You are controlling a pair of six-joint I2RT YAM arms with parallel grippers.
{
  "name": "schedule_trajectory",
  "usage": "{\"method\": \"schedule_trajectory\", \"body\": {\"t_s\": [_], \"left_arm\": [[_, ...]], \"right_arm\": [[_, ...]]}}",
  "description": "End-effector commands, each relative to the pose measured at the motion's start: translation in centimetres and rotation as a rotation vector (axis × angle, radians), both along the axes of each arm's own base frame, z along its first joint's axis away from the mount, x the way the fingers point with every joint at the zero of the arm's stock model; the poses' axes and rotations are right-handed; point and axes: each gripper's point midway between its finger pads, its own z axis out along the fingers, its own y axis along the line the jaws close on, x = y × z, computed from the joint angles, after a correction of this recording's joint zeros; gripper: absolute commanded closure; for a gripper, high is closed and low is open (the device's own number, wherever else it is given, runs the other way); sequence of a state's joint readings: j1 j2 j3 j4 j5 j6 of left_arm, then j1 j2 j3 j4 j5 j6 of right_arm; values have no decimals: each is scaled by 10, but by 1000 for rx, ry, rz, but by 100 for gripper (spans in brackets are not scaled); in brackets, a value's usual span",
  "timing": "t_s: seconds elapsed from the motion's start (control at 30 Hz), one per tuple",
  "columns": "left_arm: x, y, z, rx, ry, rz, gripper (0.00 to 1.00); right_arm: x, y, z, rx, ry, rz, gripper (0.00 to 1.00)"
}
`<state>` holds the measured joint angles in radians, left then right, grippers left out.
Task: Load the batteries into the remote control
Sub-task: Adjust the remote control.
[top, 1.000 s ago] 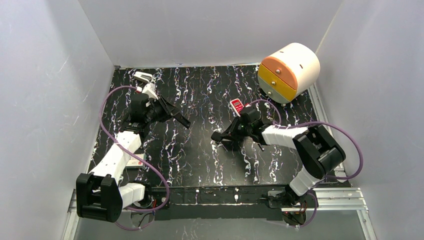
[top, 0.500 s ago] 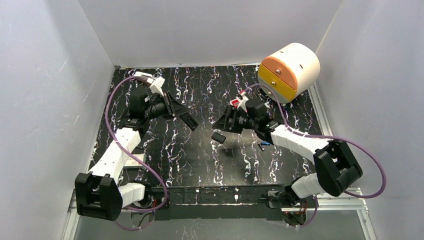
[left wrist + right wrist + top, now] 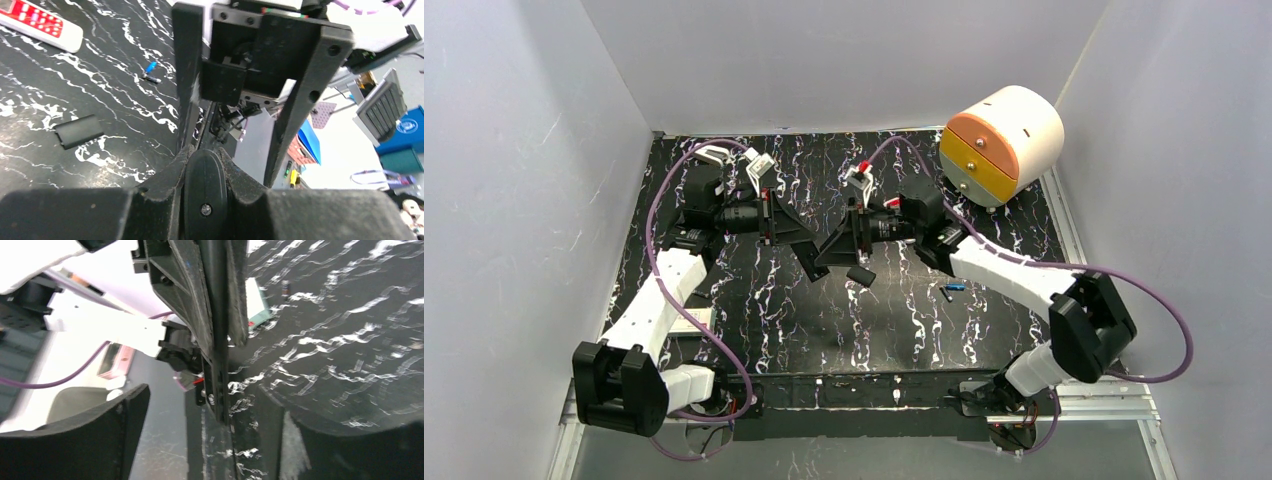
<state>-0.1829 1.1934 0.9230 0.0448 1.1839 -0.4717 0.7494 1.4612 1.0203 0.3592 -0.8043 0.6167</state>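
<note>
My two grippers have come together above the middle of the table [image 3: 754,305]. A second ago my right gripper [image 3: 829,255] was low over the marbled top and my left gripper [image 3: 809,265] hung back to the left. Now they meet tip to tip in the air.

My right fingers stand wide apart with nothing in them. My left fingers are closed on a black remote control and sit in the gap between the right ones.

The black battery cover [image 3: 861,275] lies where it lay half a second ago. The batteries [image 3: 953,288], one blue and one dark, lie just beside each other on the table to its right. The red-and-white remote control [image 3: 40,22] lies farther back, mostly hidden from above by my right arm.
</note>
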Motion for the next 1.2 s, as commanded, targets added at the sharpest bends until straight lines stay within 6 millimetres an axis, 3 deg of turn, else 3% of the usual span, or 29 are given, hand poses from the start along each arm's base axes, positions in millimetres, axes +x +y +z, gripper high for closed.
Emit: {"method": "schedule_trajectory", "body": {"t_s": [0.0, 0.27, 0.47, 0.57, 0.6, 0.7, 0.77, 0.87, 1.0, 1.17], "left_arm": [[-24, -3, 34, -55, -106, -133, 100], [-32, -4, 45, -67, -131, -147, 100], [-29, -4, 64, -94, -161, -98, 99], [-26, -5, 68, -110, -159, -77, 98], [-25, -5, 68, -112, -153, -71, 95], [-19, -5, 70, -122, -129, -22, 71], [-14, -4, 73, -133, -117, 35, 53], [-8, -1, 79, -163, -115, 130, 44], [-4, 1, 86, -199, -120, 192, 46], [-3, 1, 86, -213, -111, 201, 60]], "right_arm": [[-18, 9, 42, 188, 26, 124, 24], [-30, 20, 42, 184, 70, 183, 52], [-29, 29, 32, 139, 57, 168, 67], [-25, 30, 33, 141, 56, 146, 85], [-24, 30, 34, 146, 55, 132, 90], [-16, 29, 41, 177, 49, 67, 97], [-10, 27, 46, 207, 53, 5, 99], [-4, 23, 49, 248, 79, -57, 99], [-8, 21, 53, 296, 105, -35, 99], [-9, 20, 54, 303, 108, -38, 99]]}}
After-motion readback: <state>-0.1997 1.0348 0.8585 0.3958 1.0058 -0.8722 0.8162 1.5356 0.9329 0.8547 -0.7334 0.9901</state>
